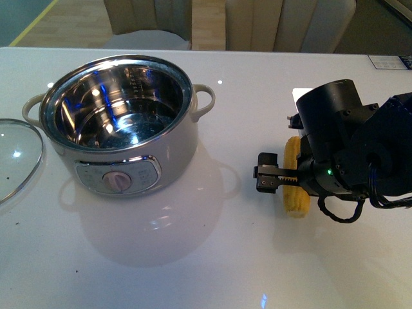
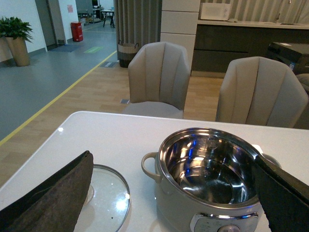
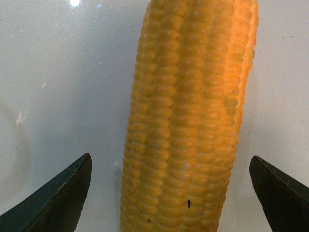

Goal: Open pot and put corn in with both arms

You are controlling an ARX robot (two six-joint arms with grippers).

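Observation:
The cream pot [image 1: 183,145] stands uncovered at the table's left, its steel inside showing nothing in it. Its glass lid [image 1: 16,158] lies flat on the table to the pot's left. The yellow corn [image 1: 297,196] lies on the table at the right. My right gripper [image 1: 291,179] hangs right over it, open, with a finger on either side of the cob and a gap to each. In the right wrist view the corn [image 3: 188,121] lies between the fingers of the right gripper [image 3: 170,159]. My left gripper [image 2: 171,159] is open, looking over the pot [image 2: 169,208] and lid [image 2: 104,193].
A white card [image 1: 302,95] lies just behind the right arm. Two beige chairs [image 2: 161,77] stand at the white table's [image 1: 193,257] far edge. The lid runs off the front view's left side.

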